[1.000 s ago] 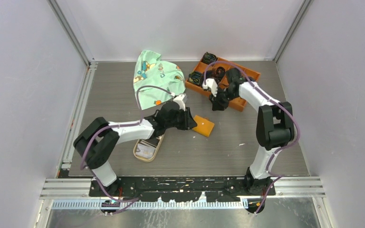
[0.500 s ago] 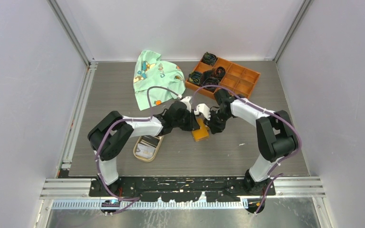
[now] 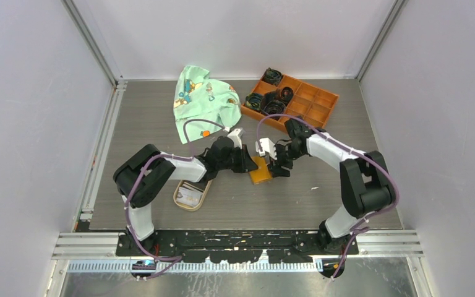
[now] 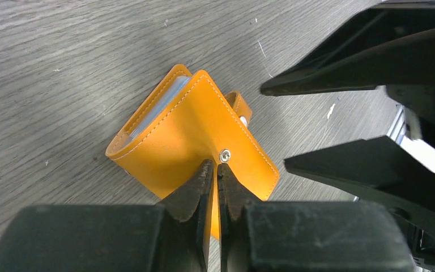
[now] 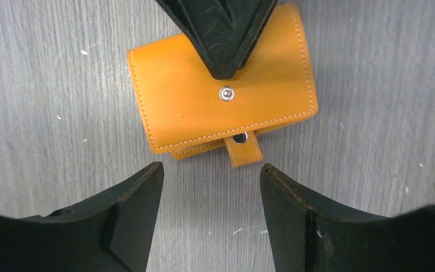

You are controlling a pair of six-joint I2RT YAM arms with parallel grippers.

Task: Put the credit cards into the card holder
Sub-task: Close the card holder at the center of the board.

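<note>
The left gripper [image 4: 215, 165] has its jaws pressed together, tips resting on the cover of the folded orange card holder [image 5: 175, 107] beside its snap stud [image 5: 225, 93]. The right gripper [image 5: 210, 170] hovers with jaws spread wide just off the unfastened strap [image 5: 242, 148]. The holder lies mid-table [image 3: 321, 198]. The credit cards [image 3: 190, 192] sit in a tan dish [image 3: 177, 199] near the left arm.

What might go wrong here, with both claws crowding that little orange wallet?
1. The left gripper, shut, seems to press on the card holder at just one spot beside its snap stud; a tug could pivot or slide it.
2. The open right gripper hangs around the loose strap, close to the left one; they might bump.
</note>
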